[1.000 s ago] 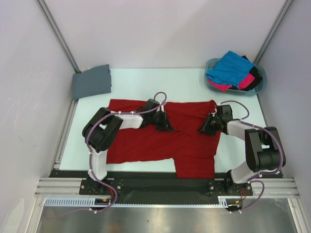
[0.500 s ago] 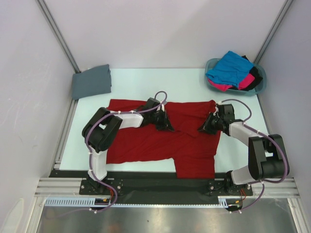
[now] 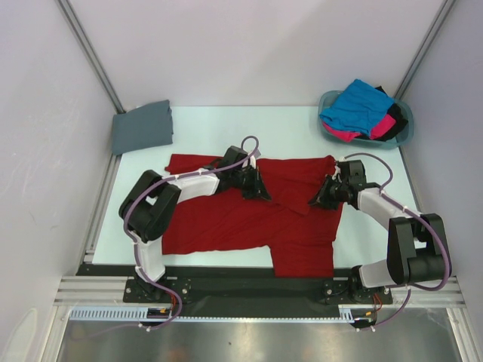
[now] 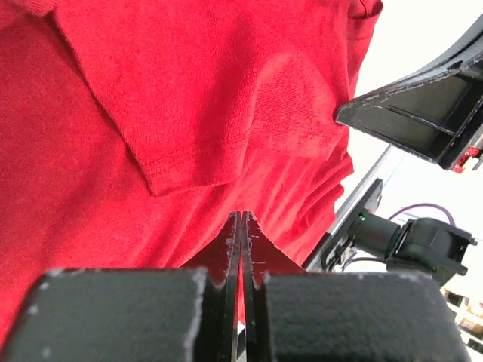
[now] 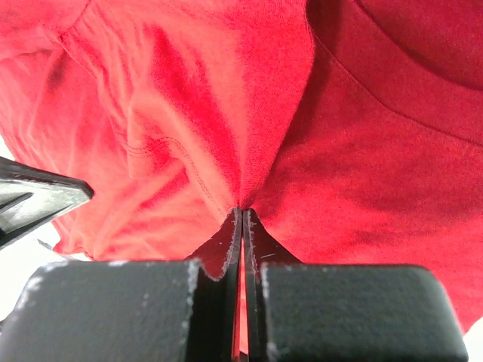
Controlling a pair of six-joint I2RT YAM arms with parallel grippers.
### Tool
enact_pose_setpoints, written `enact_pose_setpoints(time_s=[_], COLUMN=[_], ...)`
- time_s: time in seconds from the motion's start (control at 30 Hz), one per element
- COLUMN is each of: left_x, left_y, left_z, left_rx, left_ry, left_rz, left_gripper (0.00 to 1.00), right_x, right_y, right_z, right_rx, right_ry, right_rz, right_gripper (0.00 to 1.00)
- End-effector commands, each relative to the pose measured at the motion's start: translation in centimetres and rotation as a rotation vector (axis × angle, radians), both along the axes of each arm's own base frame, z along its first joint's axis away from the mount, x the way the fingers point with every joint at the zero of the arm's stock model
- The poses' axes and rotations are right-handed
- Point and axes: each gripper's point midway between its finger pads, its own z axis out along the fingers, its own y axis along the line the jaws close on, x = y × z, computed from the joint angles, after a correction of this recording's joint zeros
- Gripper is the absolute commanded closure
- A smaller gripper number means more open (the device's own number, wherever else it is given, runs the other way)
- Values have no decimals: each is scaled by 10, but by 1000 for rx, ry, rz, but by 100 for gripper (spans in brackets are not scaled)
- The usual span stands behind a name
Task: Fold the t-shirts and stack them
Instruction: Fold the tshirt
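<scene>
Wrist views — left pincer clenched, right pincer pinching red t-shirt.

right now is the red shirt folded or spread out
Mostly spread: the red shirt lies open across the table, with only one small hemmed flap doubled over near its middle.

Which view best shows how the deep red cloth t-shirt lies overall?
Top external: nearly the whole deep red cloth t-shirt shows, spread out, partly crossed by both arms. Both wrist views show only close-up patches of its fabric, folds and seams.
</scene>
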Motion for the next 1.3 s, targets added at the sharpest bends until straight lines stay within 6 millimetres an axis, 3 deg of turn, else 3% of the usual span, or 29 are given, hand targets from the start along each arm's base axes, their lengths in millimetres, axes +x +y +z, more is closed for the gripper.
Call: enact_pose_setpoints(time_s=[0.0,0.13,0.2,0.27,0.47,0.8,1.03,1.27], left_x=[-3,0,3,5,18,30,34,34], left_y=[-2,2,3,5,10,16,15,12], left_z=[27,8,-6,-16,-39,-49,-49,-38], left_rx=[-31,9,37,63,127,193,194,172], left_ry=[-71,-58,-52,-43,-61,-96,-100,-110], left_rz=[-44,-29,-18,-5,47,81,84,73], left_gripper=[99,83,83,76,66,69,98,100], right_x=[8,8,8,9,9,10,10,9], right_y=[-2,-1,-1,-1,-1,1,1,1], right_z=[19,21,21,22,22,16,15,14], right_rx=[-13,-8,-9,-7,-6,-1,1,2], right_ry=[-55,-57,-58,-59,-57,-48,-44,-40], right_rz=[10,11,13,13,14,19,24,23], right_gripper=[100,100,100,100,100,100,100,100])
